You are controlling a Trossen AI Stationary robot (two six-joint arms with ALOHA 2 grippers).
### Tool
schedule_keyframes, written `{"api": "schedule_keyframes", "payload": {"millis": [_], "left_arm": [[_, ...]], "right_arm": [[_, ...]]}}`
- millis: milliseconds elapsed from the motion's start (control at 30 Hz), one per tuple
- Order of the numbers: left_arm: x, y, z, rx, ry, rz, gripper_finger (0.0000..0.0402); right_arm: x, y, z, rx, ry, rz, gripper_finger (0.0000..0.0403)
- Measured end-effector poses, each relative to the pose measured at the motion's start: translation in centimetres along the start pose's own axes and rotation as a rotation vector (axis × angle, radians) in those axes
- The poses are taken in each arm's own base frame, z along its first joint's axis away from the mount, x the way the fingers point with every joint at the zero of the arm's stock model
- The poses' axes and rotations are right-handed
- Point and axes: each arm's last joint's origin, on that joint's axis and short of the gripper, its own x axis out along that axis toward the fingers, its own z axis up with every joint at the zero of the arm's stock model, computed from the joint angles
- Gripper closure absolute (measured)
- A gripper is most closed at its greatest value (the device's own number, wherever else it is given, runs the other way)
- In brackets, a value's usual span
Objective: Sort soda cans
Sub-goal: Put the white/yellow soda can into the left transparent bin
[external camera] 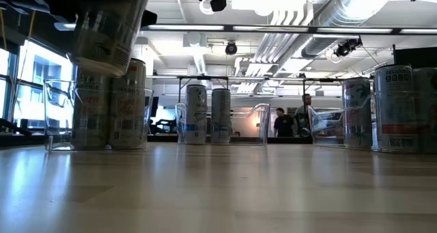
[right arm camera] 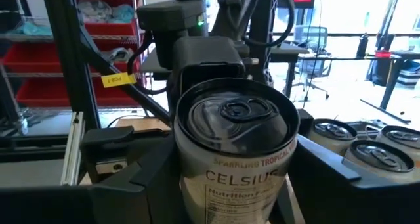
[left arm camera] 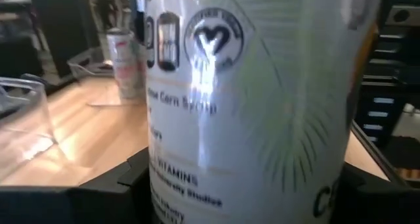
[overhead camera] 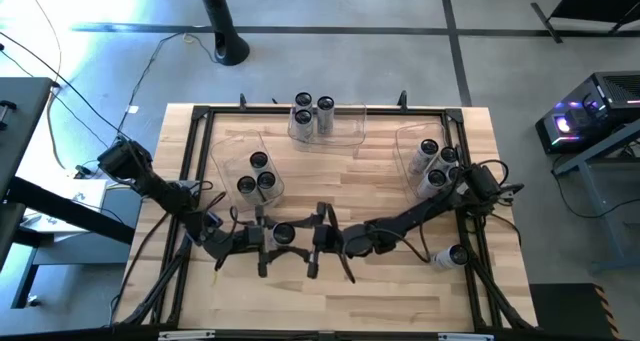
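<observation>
One soda can (overhead camera: 283, 233) hangs above the table's near middle, between my two grippers. In the low view this can (external camera: 102, 28) shows at the upper left, clear of the wood and slightly tilted. My left gripper (overhead camera: 268, 237) reaches it from the left and is part open around it. My right gripper (overhead camera: 312, 237) reaches it from the right and is shut on it. The can's side (left arm camera: 249, 106) fills the left wrist view. The right wrist view shows its dark top (right arm camera: 236, 115). My left gripper has the can's side (left arm camera: 164, 184) between its two part-open fingers (left arm camera: 125, 181), reaching in level from the table's left. The can is lifted clear and nearly upright. My right gripper pinches the same can's side (right arm camera: 197, 178) below the rim between its two fingers (right arm camera: 141, 178), level from the table's right.
Three clear bins hold upright cans: one at the left (overhead camera: 245, 166), one at the far middle (overhead camera: 325, 121), one at the right (overhead camera: 430, 156). A lone can (overhead camera: 455, 254) stands near the right edge. A black frame (overhead camera: 200, 116) borders the table.
</observation>
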Motion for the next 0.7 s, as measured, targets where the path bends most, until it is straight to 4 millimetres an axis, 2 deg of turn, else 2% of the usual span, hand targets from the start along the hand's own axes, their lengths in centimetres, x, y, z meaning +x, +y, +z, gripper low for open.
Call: {"api": "schedule_keyframes", "payload": {"millis": [200, 700], "left_arm": [[0.4, 0.1, 0.0, -0.022, 0.025, -0.107, 0.0132], [-0.5, -0.3, -1.9, 0.017, 0.187, -0.113, 0.0124]], "right_arm": [[0.1, -0.1, -0.7, 0.000, 0.047, 0.027, 0.0180], [0.0, -0.2, -2.6, 0.062, 0.216, -0.025, 0.0180]]}}
